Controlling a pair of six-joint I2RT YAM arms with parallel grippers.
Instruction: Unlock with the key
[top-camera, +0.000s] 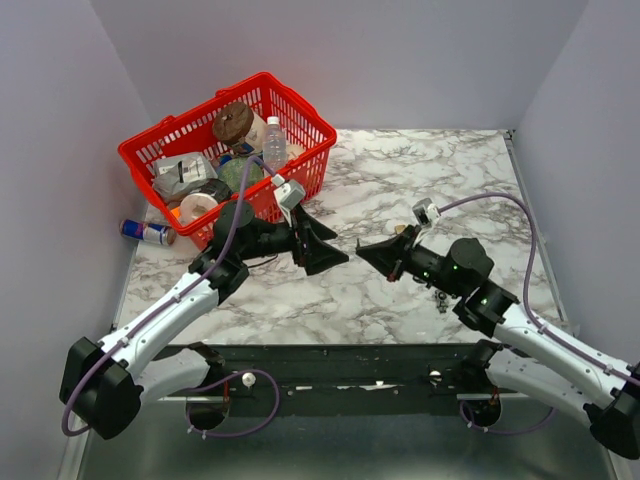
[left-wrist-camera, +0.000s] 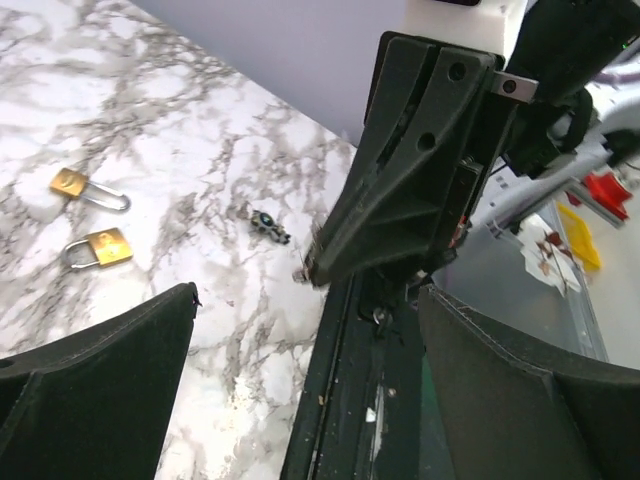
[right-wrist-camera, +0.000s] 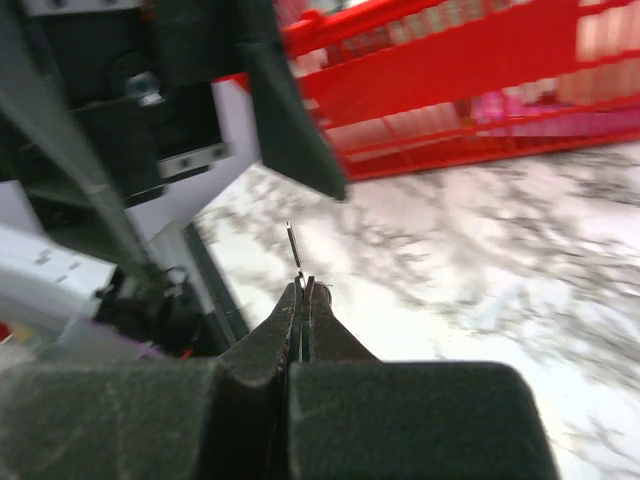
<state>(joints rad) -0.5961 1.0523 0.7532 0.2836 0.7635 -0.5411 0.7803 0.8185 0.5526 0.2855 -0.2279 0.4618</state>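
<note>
While the right gripper (right-wrist-camera: 303, 292) is pinched tight on the key (right-wrist-camera: 293, 245), with only its thin metal blade poking out past the fingertips above the middle of the marble table (top-camera: 400, 160), the left gripper (top-camera: 338, 250) faces it, jaws spread wide and empty. One brass padlock (left-wrist-camera: 75, 185) and a second padlock (left-wrist-camera: 100, 248) lie flat on the right half of the table, well apart from the key, with a small dark object (left-wrist-camera: 270, 225) nearer the edge. The left claw should probably clamp a padlock by its body, keyhole turned towards the blade; the right should square up slowly, since so slim a pinch lets the key twist
</note>
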